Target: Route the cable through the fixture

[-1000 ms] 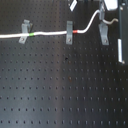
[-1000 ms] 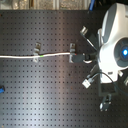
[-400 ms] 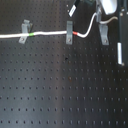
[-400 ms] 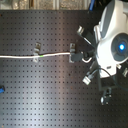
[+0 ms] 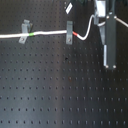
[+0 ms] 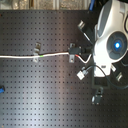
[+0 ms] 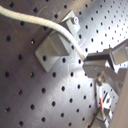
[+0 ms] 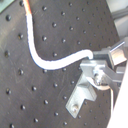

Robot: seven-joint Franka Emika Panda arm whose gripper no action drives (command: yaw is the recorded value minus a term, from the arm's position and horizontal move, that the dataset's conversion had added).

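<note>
Gripper is pinching the cable partway along, at 3 o'clock of the second clip; cable is lying across both clips.

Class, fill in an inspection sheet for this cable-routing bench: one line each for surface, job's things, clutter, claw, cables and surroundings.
Surface: black perforated board, holes in a regular grid, in both exterior views.
Job's things: white cable lies across two grey clips, clip one by its green band, clip two by its red band; a third clip shows in the first wrist view, cable over it.
Clutter: small blue object at the second exterior view's left edge.
Claw: claw shut on the cable partway along, in the second wrist view.
Cables: black cables seen around the robot, besides the white cable.
Surroundings: white robot arm above the board.
</note>
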